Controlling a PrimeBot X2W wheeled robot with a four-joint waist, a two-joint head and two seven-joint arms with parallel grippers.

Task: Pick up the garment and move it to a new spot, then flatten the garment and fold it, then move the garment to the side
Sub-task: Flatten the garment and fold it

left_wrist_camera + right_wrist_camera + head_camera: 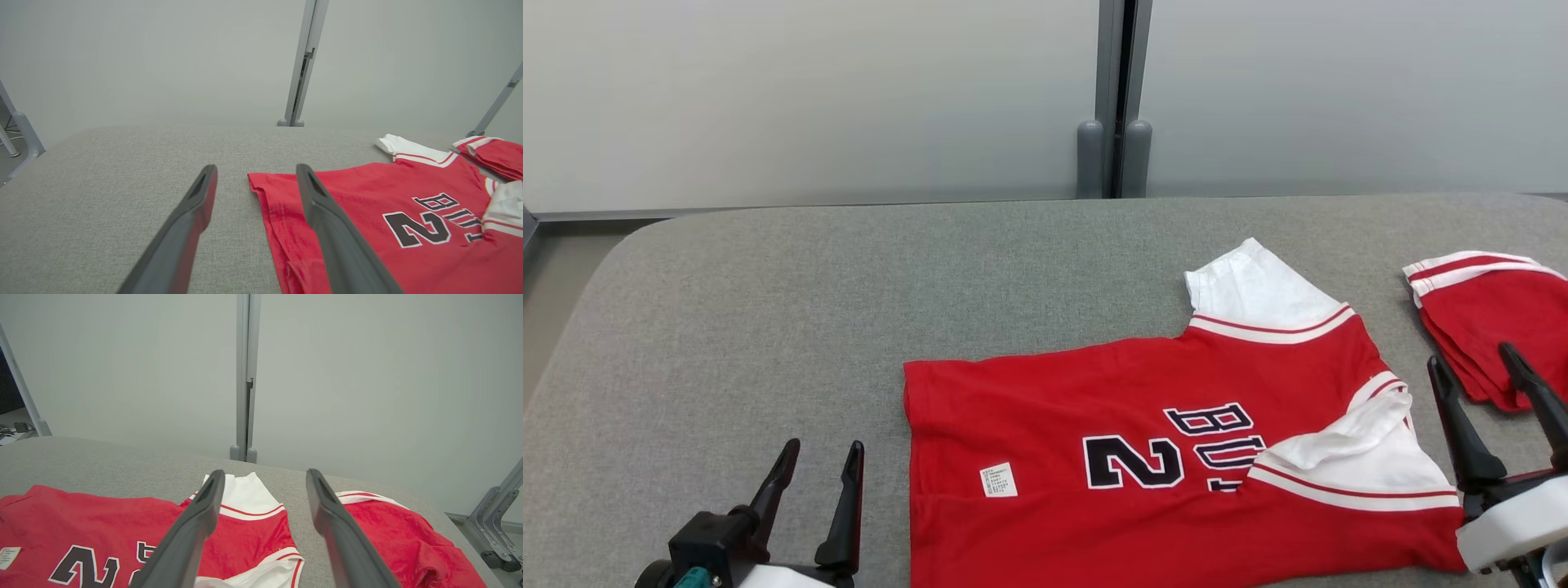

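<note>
The garment (pixel 1143 425) is a red jersey with white sleeves and a dark number 2, lying on the grey table and folded over at its near edge. It also shows in the left wrist view as the jersey (pixel 367 216) and in the right wrist view as the jersey (pixel 102 526). My left gripper (pixel 821 461) stands open just left of the jersey's hem, holding nothing; its fingers (pixel 192 228) are above the bare table. My right gripper (pixel 1478 371) is open too, empty, at the jersey's right end near the folded sleeve.
A second folded red piece with white trim (pixel 1490 318) lies at the table's right edge, just behind my right gripper; it shows as the red piece (pixel 404 535). The grey padded table (pixel 849 286) ends at a pale wall with a grey post (pixel 1112 98).
</note>
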